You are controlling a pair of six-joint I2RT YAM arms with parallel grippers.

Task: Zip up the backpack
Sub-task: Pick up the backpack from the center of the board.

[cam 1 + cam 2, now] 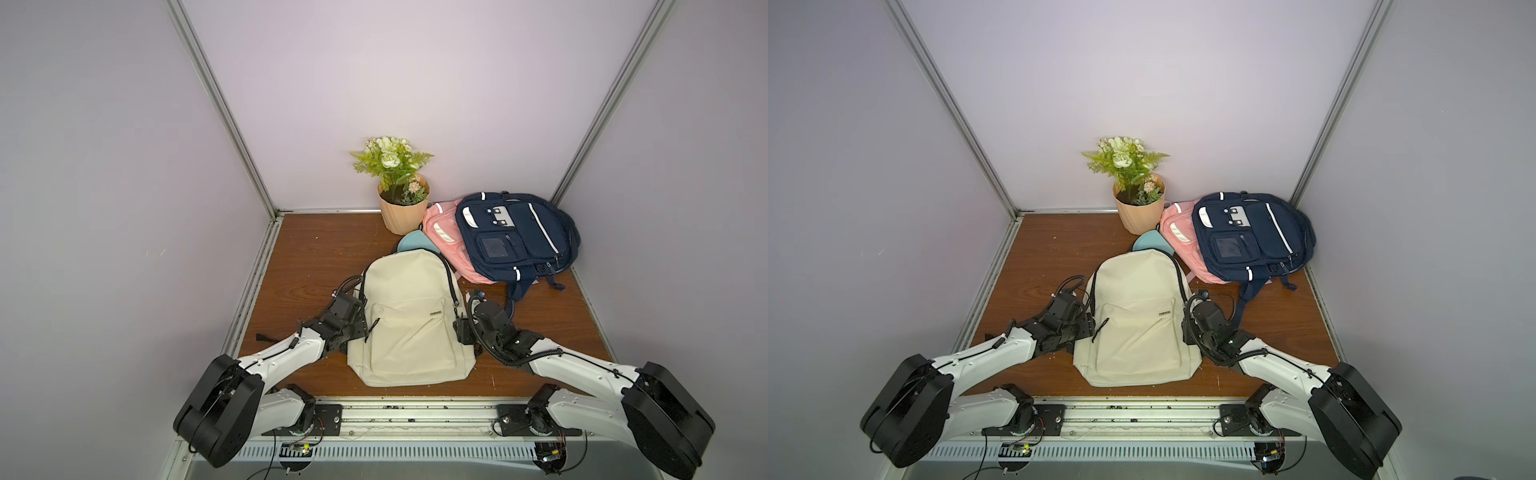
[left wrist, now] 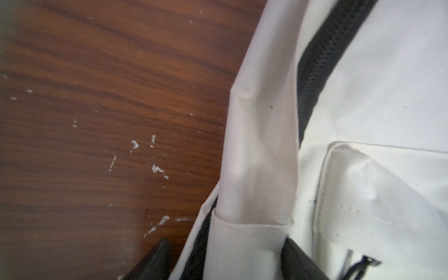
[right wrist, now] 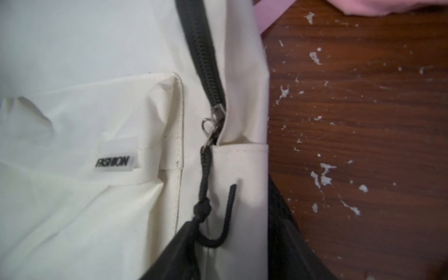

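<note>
a brown wooden table sits inside pale walls. a cream backpack lies flat on its middle, front pocket up, bottom edge nearest the robot. a navy backpack lies at the far right corner, overlapping a pink backpack. a potted plant stands against the back wall, and a pale blue object shows just behind the cream bag's top.

the left gripper meets the bag's left side. in its wrist view the fingers stand apart, one over the table and one over the bag, with the side pocket between them lying unbunched. the right gripper meets the right side; its fingers are also apart, astride that side pocket.

the black main zipper runs around the bag's arch. its metal slider sits low on the right side, just above the side pocket. the black pull cord trails from it to one right finger, its loose end lying in the gap. a small label reads "fashion".
</note>
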